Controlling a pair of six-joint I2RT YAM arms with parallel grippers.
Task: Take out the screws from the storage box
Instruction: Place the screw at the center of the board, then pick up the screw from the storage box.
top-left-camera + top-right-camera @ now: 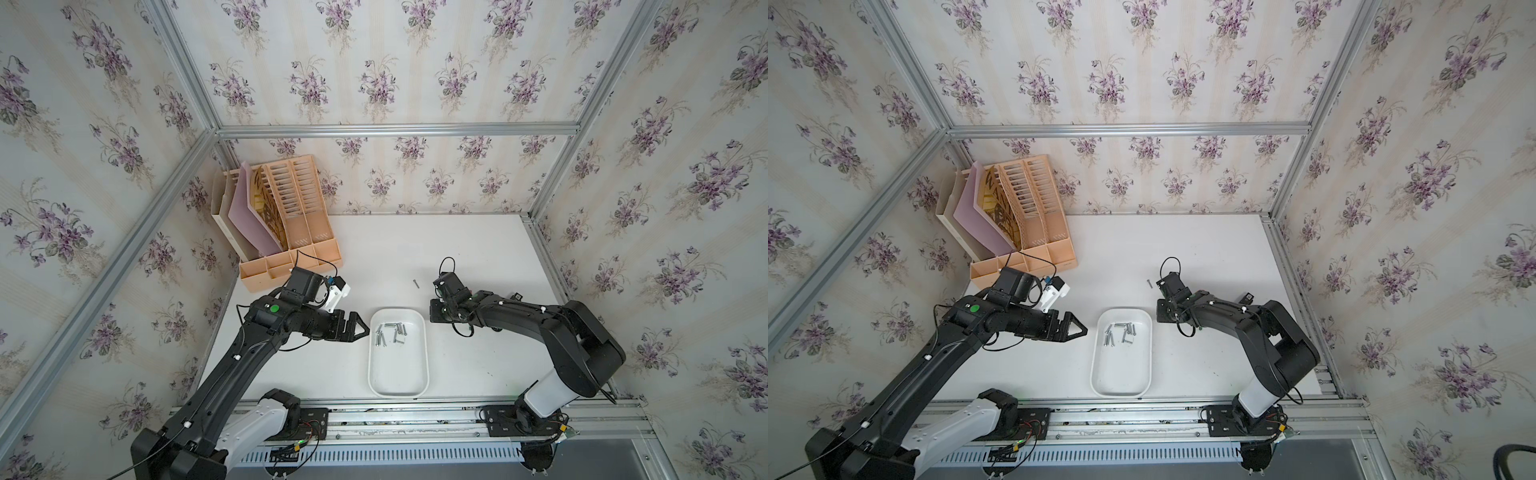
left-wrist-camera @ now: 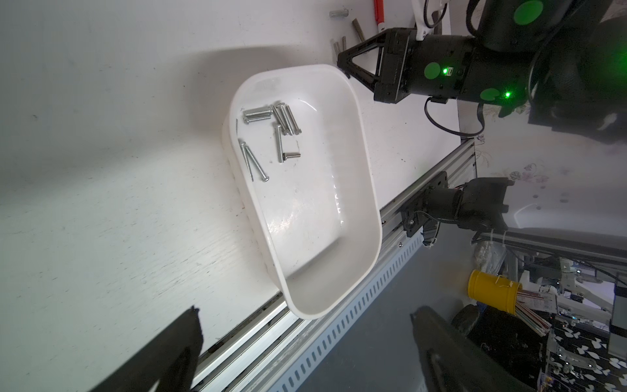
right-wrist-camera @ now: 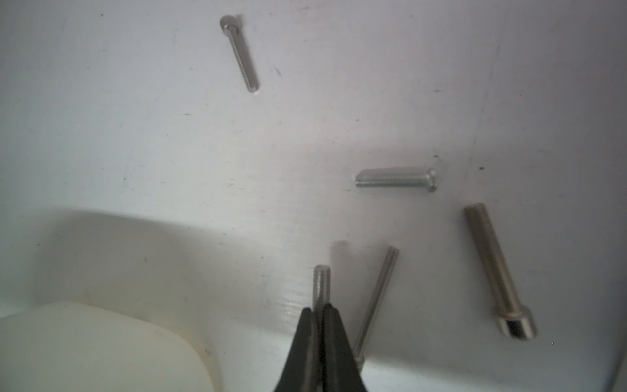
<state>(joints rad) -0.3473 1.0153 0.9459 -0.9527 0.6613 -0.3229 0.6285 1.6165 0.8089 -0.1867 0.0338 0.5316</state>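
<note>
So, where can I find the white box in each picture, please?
In a top view: the box lies low, near the middle.
In a top view: the same place, a little further left.
Left wrist view: the whole box, in the centre.
Right wrist view: only one rounded corner, beside the right gripper.
Shared landmark: that shut right gripper, holding a screw, next to the box's rim.
</note>
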